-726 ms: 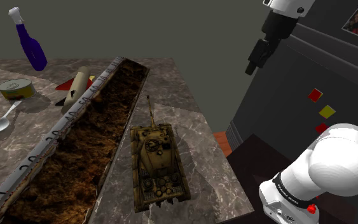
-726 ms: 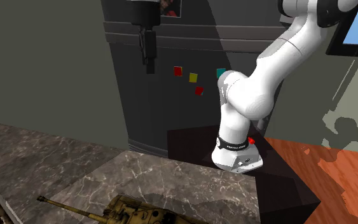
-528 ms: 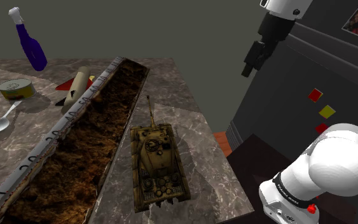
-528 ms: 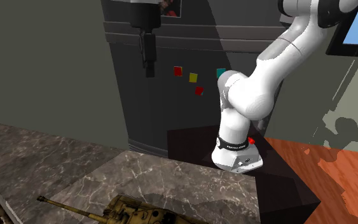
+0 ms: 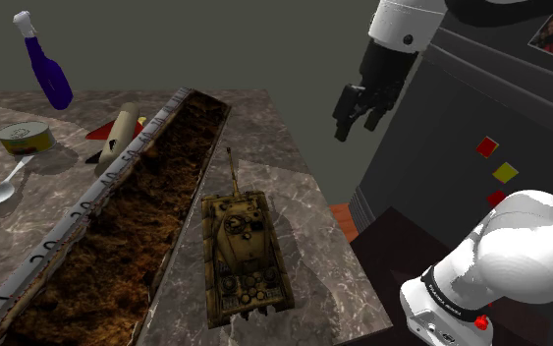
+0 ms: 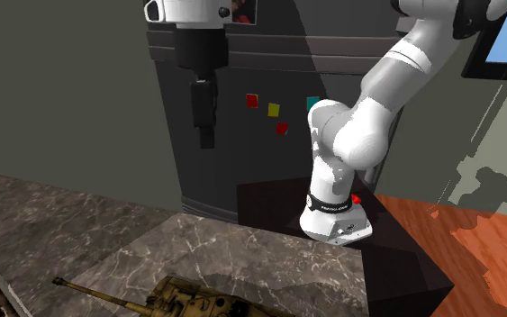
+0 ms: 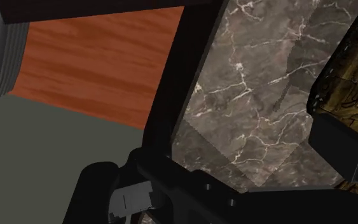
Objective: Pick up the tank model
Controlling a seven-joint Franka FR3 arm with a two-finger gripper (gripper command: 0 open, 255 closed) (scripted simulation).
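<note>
Tank model [image 5: 243, 258] pictured lying on marble counter [image 5: 304, 211], just beside long brown trough [image 5: 117, 246]. Black gripper [image 5: 355, 126] poised high off counter's edge, well apart from tank, fingers spread, nothing grasped.

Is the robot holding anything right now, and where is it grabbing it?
Nothing is held. The tool hangs open in the air, well apart from the tank model.

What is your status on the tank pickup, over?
Gripper high above marble counter, fingers open, empty. Tank model upright on counter, untouched. Long brown trough beside tank, nothing over it.
</note>
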